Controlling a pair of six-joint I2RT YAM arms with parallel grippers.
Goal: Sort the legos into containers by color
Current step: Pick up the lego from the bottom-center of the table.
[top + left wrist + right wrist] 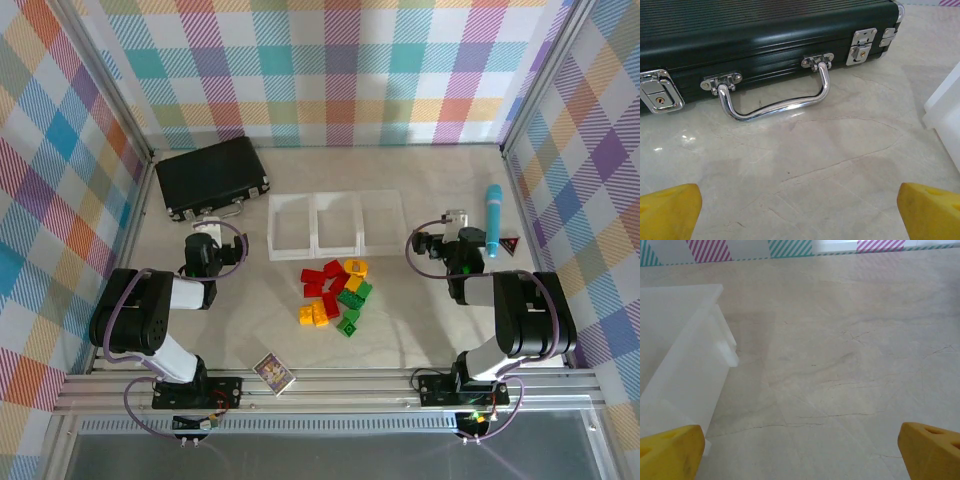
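Left gripper (800,212) hangs low over the table (840,165), jaws spread wide, nothing between the two yellow fingertips (670,210). Dead ahead of those jaws lies the black case (765,35), its chrome handle (775,97) folded down flat towards them. Off to the right of the jaws, the whitish edge of the trays (945,115) just pokes in.

Over to the right gripper (800,452): released too, jaws apart with bare table between them. The trays' wall sits ahead and to the left of these jaws, close by the left fingertip.

From above, the three joined trays sit in a row between the two grippers, about level with both sets of jaws. The bricks (335,295) are bunched in one loose pile on the table, on the near side of the trays: behind and to the right of the left jaws, behind and to the left of the right jaws. Reds on the far left of the pile, greens to the right, yellows at both ends.

Just right of the right jaws lies what looks like a blue marker (494,220). A small card (273,373) lies well back, near the arm bases.
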